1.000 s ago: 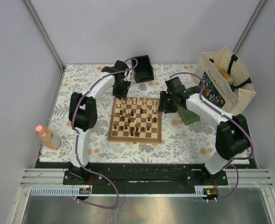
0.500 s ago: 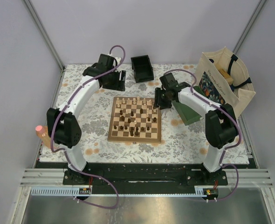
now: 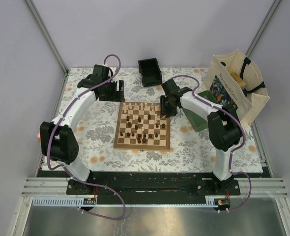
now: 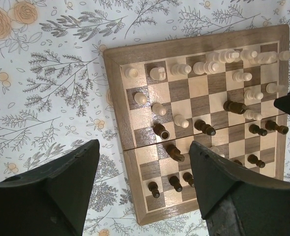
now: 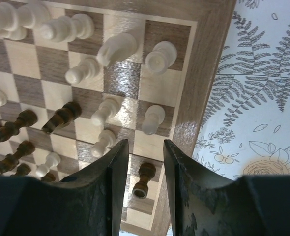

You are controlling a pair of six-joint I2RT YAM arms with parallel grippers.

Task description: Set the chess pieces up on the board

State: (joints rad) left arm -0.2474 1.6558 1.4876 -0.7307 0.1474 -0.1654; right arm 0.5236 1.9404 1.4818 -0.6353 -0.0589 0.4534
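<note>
Now farther left of the board (image 4: 116, 98), left gripper (image 4: 144, 146) wide apart, empty; right gripper (image 5: 145, 145) half-parted just over a pale pawn (image 5: 144, 179).

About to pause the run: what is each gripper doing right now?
Left gripper: open, empty.
Right gripper: narrowly open above a pale chess piece, apparently not gripping.

Bright even light; glare on the board (image 5: 121, 78); fingers (image 5: 103, 196) perhaps blurred.

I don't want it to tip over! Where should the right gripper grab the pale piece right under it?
By its thin neck under the round head, coming straight down from above. The pale piece stands upright under the right gripper, and another pale piece close beside it could get knocked from the side.
</note>
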